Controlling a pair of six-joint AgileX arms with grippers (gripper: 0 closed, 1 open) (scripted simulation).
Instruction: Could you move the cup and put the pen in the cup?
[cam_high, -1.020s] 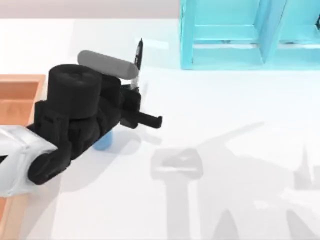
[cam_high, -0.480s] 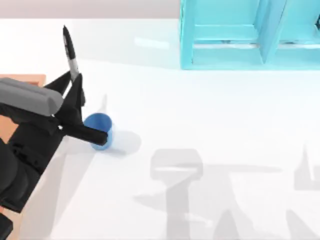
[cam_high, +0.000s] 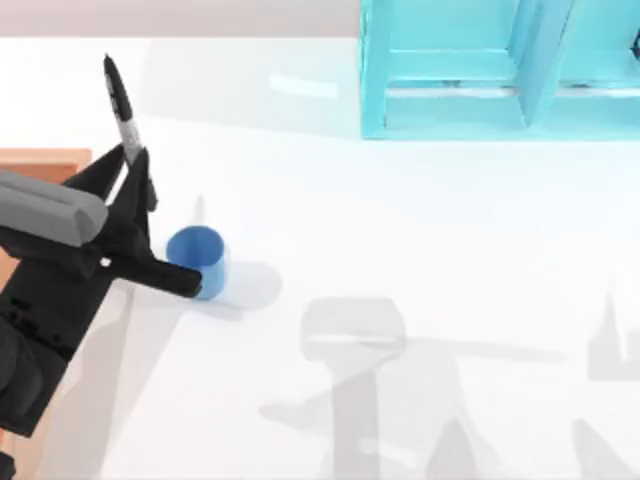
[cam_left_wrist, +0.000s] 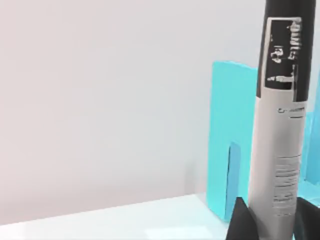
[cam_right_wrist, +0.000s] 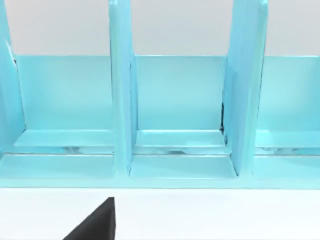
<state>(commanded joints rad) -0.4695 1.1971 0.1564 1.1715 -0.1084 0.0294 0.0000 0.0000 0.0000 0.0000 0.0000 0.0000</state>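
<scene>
pen (cam_high: 124, 117) | clamped in left end effector (cam_high: 135, 180) | beside cup (cam_high: 196, 258)

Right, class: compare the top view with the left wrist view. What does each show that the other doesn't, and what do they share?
Top view alone: the blue cup standing upright on the white table, just beside the left hand, an orange tray at the table's left edge, and the pen's black upper end.

Left wrist view alone: the small dark print on the pen's grey barrel, seen close up.

Both: the pen gripped in the left hand, and the light blue shelf behind.
</scene>
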